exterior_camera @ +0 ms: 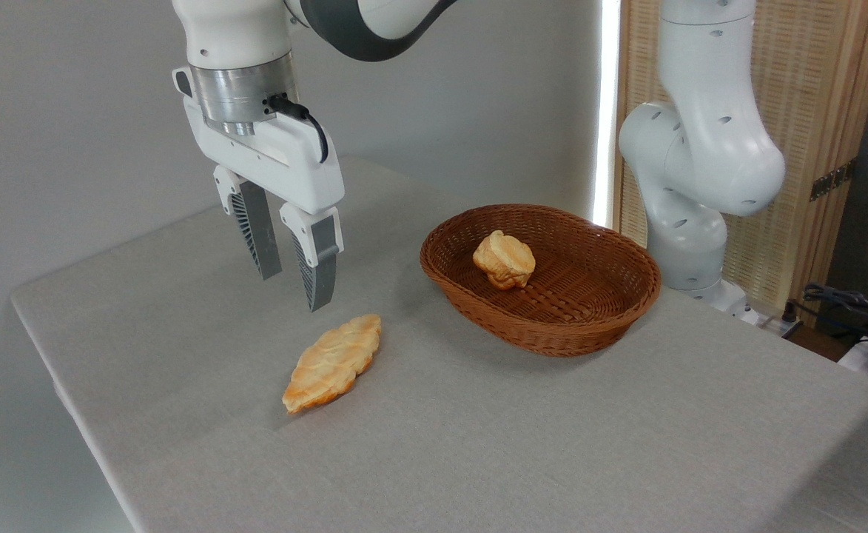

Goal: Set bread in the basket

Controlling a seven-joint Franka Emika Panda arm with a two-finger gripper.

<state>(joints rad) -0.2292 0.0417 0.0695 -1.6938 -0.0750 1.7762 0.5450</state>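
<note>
Claw: the claw [291,275] is seen spread and empty, fingers pointing down, held clear above the bench [522,437].
Bread: the bread [333,363] lies flat on the cloth just below the claw and slightly to its right, one pointed end toward the fingertips, its long axis running away at a slant.
Basket: the basket [611,314] stands well to the claw's right, apart from the bread; a small lumpy bun [505,258] already rests inside, toward its left end.
Risk, approach: the claw is not centred over the bread; a straight descent is judged likely to land on the near tip or miss it.
Risk, grip: the flat, low pastry offers little height; fingertips could be driven into the bench, or the bread could be tilted and slip out.
Risk, carry: a hold near one end could let it swing and drop short of the rim.
Risk, placing: the bun could be struck if release is made at the left end.
</note>
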